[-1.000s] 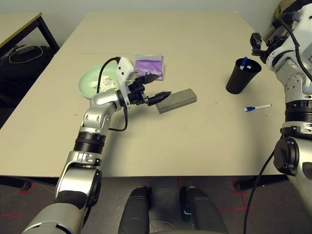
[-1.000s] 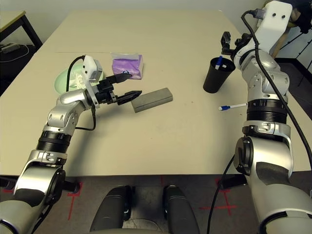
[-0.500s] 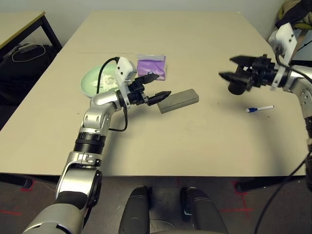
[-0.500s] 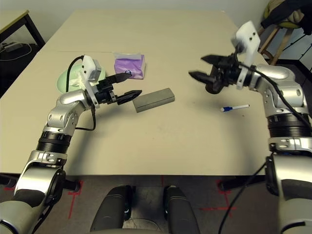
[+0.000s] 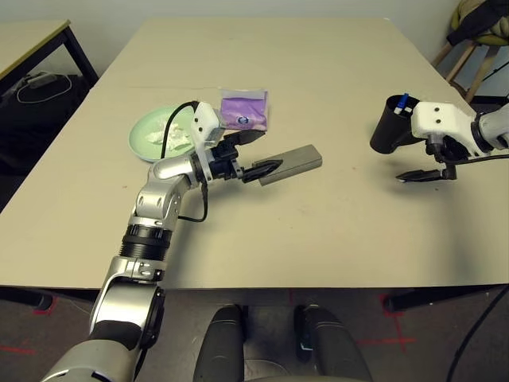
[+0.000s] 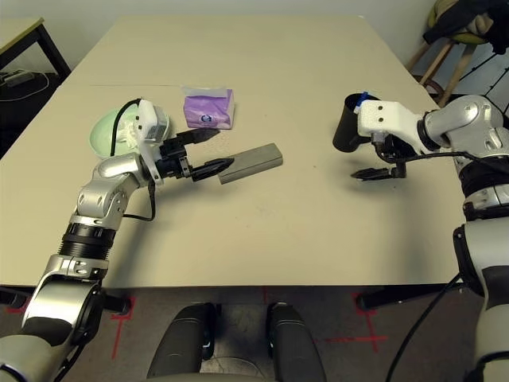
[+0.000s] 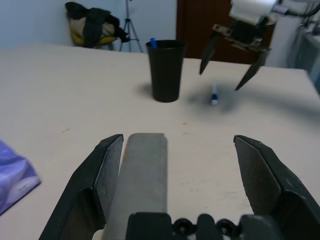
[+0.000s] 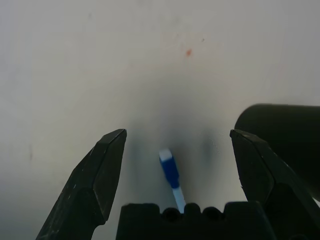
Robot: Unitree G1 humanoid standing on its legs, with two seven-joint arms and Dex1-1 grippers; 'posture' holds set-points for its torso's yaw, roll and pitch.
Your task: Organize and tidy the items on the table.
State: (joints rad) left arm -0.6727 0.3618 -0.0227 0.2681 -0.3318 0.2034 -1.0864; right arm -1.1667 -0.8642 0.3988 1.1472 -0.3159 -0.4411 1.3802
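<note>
A blue-white pen (image 8: pixel 170 172) on the near right of the table (image 5: pixel 262 239) could be missed, or the black cup (image 5: pixel 389 130) beside it tipped, should the right gripper (image 8: pixel 176 132), wide open and empty, be lowered off-line, while the left gripper (image 7: pixel 177 137), also empty, is held spread by the grey glasses case (image 5: pixel 291 165).

Left arm: reaches forward from the glasses case's near left, forearm slanting up toward it
Left gripper (image 5: pixel 258 151): fingers parted, tips beside the glasses case (image 5: pixel 293 164)
Right arm: bent inward, well to the right of the glasses case
Right gripper (image 8: pixel 177 132): above the table, fingers apart, pointing down, right of the glasses case
</note>
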